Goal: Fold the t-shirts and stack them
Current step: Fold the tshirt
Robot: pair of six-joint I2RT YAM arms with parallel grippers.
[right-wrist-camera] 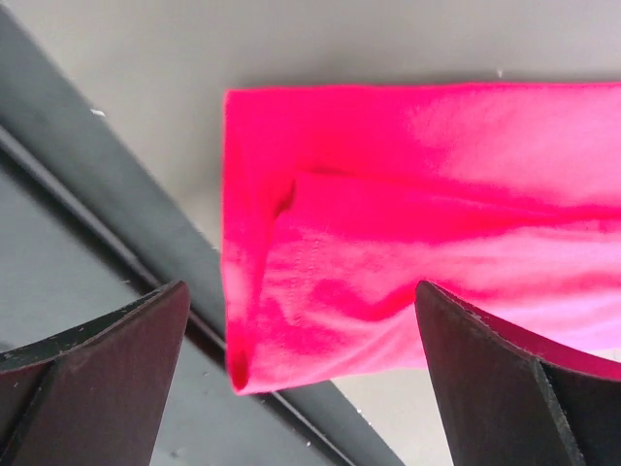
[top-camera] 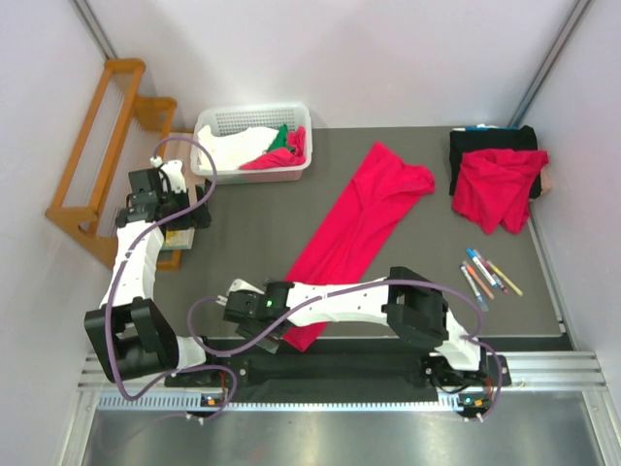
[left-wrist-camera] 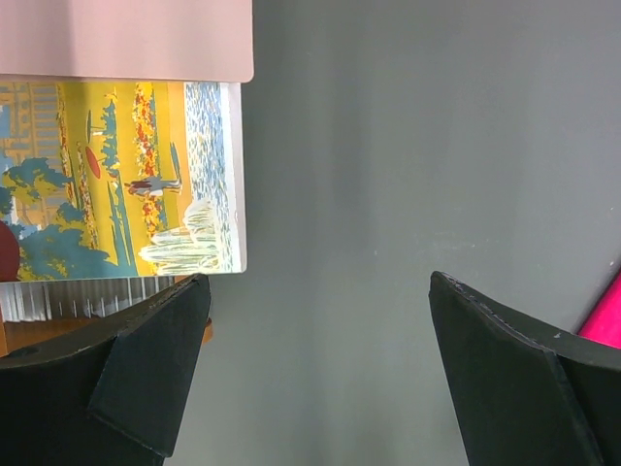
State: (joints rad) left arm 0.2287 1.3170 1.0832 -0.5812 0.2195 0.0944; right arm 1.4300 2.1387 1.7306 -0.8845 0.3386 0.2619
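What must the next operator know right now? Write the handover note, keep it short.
Left tool: open, empty, over the mat beside an illustrated item, away from the shirts.
Right tool: open, above the near end of the long shirt, gripping nothing.
Long shirt lies as a narrow diagonal strip mid-mat, partly folded. Second shirt is stacked far right on a black cloth. Red cloth in the basket, possibly a third.
Done: second shirt stacked. Left: finish the strip, fold the rest, stack.
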